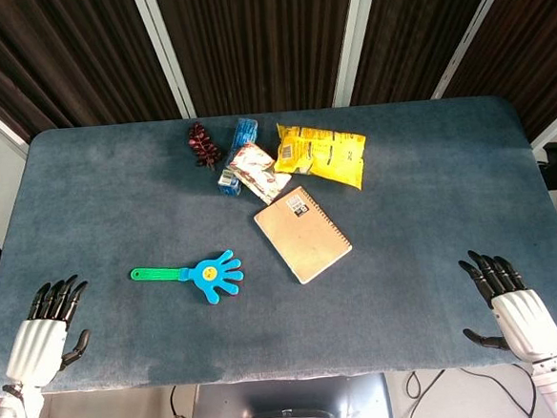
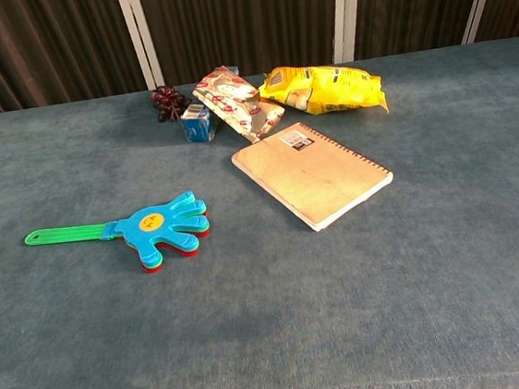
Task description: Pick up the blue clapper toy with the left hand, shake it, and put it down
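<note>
The blue clapper toy (image 1: 202, 275) lies flat on the blue table, its hand-shaped head to the right and its green handle pointing left; the chest view shows the clapper toy (image 2: 156, 226) left of centre with red and green layers under the blue one. My left hand (image 1: 48, 330) hovers over the table's front left corner, fingers apart, holding nothing, well left of and nearer than the handle. At the front right corner my right hand (image 1: 510, 303) is likewise spread and empty. Neither hand appears in the chest view.
A brown spiral notebook (image 1: 302, 233) lies right of the toy. Behind it are a yellow snack bag (image 1: 322, 154), a red-white packet (image 1: 259, 172), a blue carton (image 1: 238, 154) and a dark grape bunch (image 1: 201, 145). The table's front edge (image 1: 271, 375) runs close to both hands.
</note>
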Available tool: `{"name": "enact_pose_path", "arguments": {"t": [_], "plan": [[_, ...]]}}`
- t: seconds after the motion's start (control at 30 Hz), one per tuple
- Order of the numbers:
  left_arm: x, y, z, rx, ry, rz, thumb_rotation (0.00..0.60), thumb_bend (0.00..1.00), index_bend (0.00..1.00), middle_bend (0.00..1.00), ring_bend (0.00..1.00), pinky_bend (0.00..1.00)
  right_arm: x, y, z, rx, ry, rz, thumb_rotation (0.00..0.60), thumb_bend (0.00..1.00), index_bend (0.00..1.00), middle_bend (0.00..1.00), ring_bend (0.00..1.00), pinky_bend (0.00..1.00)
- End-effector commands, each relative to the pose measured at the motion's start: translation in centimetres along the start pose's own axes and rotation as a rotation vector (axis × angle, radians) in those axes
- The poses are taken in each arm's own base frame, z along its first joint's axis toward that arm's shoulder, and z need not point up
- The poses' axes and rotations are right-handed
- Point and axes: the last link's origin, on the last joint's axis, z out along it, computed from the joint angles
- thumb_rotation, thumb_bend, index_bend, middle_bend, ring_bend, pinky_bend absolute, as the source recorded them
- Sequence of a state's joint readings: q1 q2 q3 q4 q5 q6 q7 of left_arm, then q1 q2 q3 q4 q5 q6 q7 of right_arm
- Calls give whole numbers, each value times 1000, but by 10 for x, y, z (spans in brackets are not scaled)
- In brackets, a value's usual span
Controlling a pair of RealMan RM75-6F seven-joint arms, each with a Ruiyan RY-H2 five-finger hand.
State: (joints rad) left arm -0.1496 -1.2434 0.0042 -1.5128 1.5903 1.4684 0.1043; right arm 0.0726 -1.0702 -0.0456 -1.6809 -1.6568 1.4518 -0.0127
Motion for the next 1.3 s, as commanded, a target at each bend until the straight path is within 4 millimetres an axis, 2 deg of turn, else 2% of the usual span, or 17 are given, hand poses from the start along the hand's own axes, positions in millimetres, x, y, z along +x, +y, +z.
{"name": "enact_pose_path", "arguments": {"t": [0.03,0.17,0.27,0.4,0.57,0.73,0.87,1.07,1.3], "plan": [[-1,0,1,-1,-3,0,600,401,0,3,0,0,0,0,0,-1,1,1,600,204,0,0,0,0],[-6,3,5,-20,-23,-7,600,401,0,2,0,0,2,0,-1,-1,9,5,600,204,0,0,0,0],[-17,12,18,-85,-56,-59,600,401,7,1,0,0,2,0,-1,2,14,7,600,204,0,0,0,0],[-37,20,49,-136,-125,-136,600,405,46,1,0,0,1,-1,0,6,5,13,600,203,0,0,0,0],[-54,27,88,-145,-157,-121,600,418,89,1,0,0,-1,0,4,7,-8,14,600,203,0,0,0,0],[-67,39,115,-168,-214,-233,600,422,197,6,0,0,-4,0,7,2,-15,9,600,203,0,0,0,0],[-78,43,136,-152,-251,-346,600,422,231,15,0,0,-6,-1,7,3,-21,5,600,203,0,0,0,0],[-91,41,157,-111,-271,-394,600,415,279,23,0,0,-7,-1,9,-2,-24,2,600,203,0,0,0,0],[-100,51,168,-119,-305,-418,600,393,286,28,0,0,-7,0,11,-12,-18,2,600,203,0,0,0,0]]}}
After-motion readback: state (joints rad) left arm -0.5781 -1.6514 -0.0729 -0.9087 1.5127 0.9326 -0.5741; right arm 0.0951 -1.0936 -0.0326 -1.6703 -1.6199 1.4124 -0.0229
